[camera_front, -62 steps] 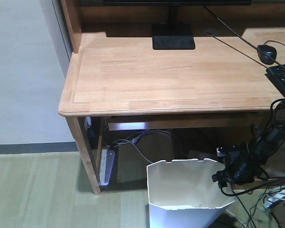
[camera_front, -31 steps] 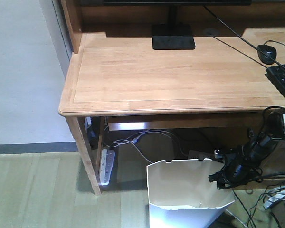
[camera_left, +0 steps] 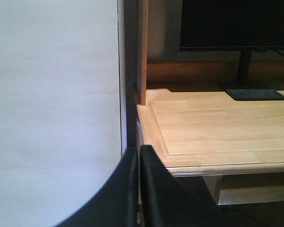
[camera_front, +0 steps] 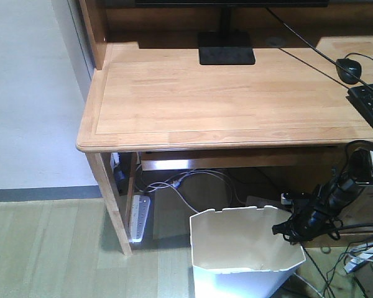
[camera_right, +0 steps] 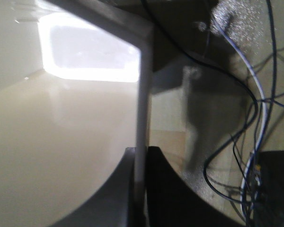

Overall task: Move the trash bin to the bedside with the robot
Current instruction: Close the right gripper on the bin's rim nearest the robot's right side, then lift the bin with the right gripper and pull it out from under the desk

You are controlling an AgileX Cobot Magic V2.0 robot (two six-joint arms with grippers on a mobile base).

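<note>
The right gripper is on the right-hand rim of the trash bin. The bin stands upright on the floor, just in front of the wooden desk and partly under its front edge. In the right wrist view the bin's thin white wall runs straight up between the two black fingers, one inside and one outside. The picture is blurred, but the jaws look closed onto that wall. So the body of the bin lies to the gripper's left, long axis vertical, cream interior open to the top, notches along the rim, and white angular sides tapering downward. Loose cables trail on the floor just to the right. The left gripper is well apart, up by the desk's left corner, its fingers together around nothing. No bed shows in any view.
</note>
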